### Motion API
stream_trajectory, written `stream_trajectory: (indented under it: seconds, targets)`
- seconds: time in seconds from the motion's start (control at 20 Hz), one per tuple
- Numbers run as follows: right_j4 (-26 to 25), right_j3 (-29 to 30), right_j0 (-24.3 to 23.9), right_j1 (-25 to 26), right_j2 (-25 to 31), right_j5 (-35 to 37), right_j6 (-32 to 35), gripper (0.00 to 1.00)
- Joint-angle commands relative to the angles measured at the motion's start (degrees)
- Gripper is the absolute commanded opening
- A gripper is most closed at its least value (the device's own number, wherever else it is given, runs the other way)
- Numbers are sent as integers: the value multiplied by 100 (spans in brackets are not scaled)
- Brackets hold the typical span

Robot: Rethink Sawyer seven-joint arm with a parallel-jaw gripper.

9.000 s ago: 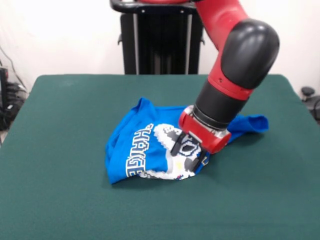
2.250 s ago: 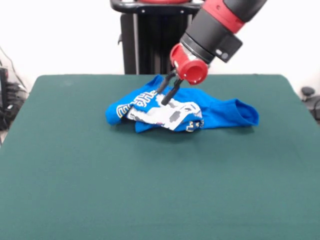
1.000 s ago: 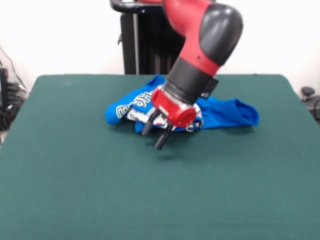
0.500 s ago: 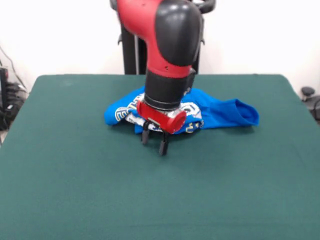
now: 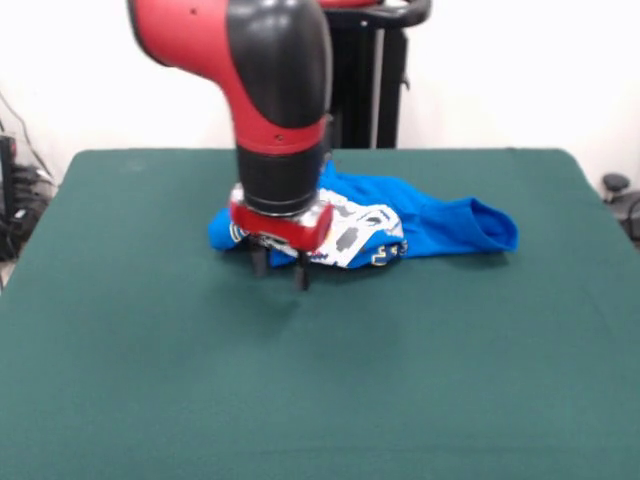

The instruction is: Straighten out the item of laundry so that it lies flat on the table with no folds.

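The item of laundry [image 5: 430, 225], a bright blue T-shirt with a white pixel graphic, lies bunched and folded on the dark green table [image 5: 320, 380] a little behind its middle. One sleeve end reaches out to the right. My gripper [image 5: 279, 271] hangs from the red and black arm just in front of the shirt's left part, its two dark fingers [image 5: 301, 277] pointing down and spread apart. It is open with nothing between the fingers. The arm hides the shirt's left-middle portion and most of its lettering.
The robot's black pedestal [image 5: 360, 90] stands behind the table's far edge. Dark cables and equipment [image 5: 15, 210] sit off the left side, and a small dark object [image 5: 615, 185] lies off the right side.
The arm has swung left across the shirt. The open gripper came down from above the bundle to its front edge, then slid left. The shirt has stayed bunched in the same place since 2.2 s ago.
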Motion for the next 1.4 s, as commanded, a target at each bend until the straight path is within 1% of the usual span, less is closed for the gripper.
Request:
stream_trajectory:
  seconds: [0.05,0.15,0.25,0.35,0.65,0.8,0.95,1.1,1.25,1.4]
  targets:
    - [-872,-1043,-185,579,634,342,-536,100]
    - [-1044,-1274,-146,781,463,409,-350,100]
    - [-1181,-1386,-163,916,405,556,-232,100]
    - [-1269,-1420,-246,1052,507,630,-189,100]
    - [-1446,-1291,-436,1239,879,461,-125,100]
    - [-1422,-1108,-388,1161,885,563,89,100]
    - [-1365,-705,-216,905,715,536,495,100]
    - [-1328,-338,-139,623,636,668,634,100]
    - [-1328,-99,-177,426,670,821,572,100]
    - [-1319,9,-219,276,701,1010,491,100]
